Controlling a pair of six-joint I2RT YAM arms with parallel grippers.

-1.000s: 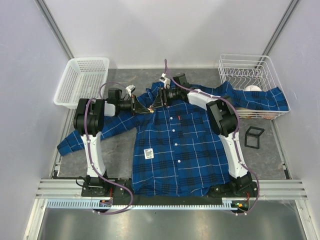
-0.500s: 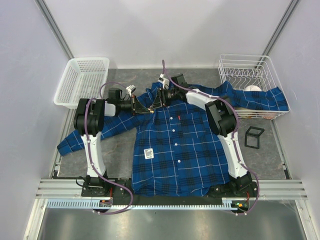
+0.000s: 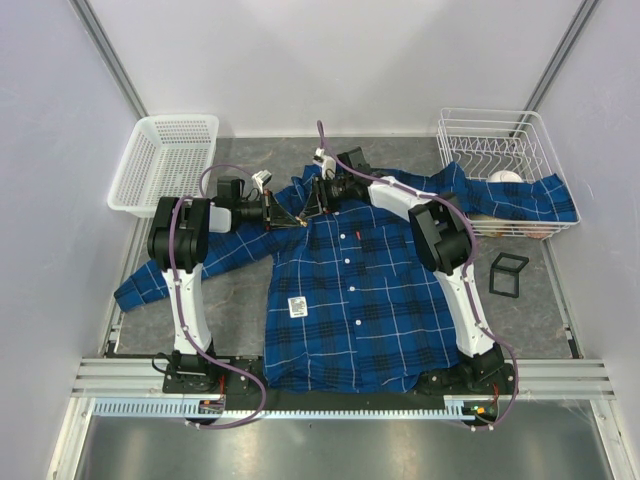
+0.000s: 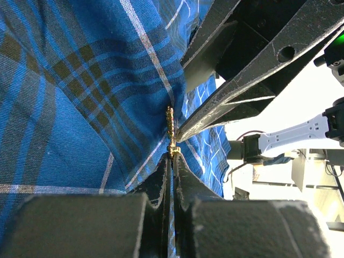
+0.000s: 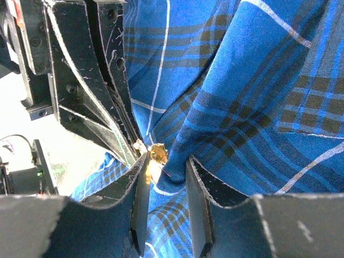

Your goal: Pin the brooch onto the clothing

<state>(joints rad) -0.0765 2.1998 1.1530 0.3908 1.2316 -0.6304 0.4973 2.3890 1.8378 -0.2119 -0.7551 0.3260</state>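
The blue plaid shirt point(image 3: 350, 290) lies flat on the table, collar at the far side. The gold brooch point(image 3: 302, 223) sits at the left collar area. My left gripper point(image 3: 290, 218) comes from the left and is shut on the brooch point(image 4: 171, 131), seen edge-on at its tips point(image 4: 173, 156) against the fabric point(image 4: 80, 107). My right gripper point(image 3: 310, 205) comes from the right; its jaws point(image 5: 166, 174) are open around a raised fold of shirt point(image 5: 258, 80), with the brooch point(image 5: 157, 153) just beyond its left finger point(image 5: 141, 183).
A white plastic basket point(image 3: 163, 163) stands at the far left. A wire rack point(image 3: 500, 140) at the far right has the shirt's right sleeve draped into it. A black square frame point(image 3: 508, 274) lies right of the shirt. A white tag point(image 3: 296, 307) is on the shirt front.
My right arm's wrist has shifted slightly left and away toward the collar. The left arm and the shirt have stayed in place.
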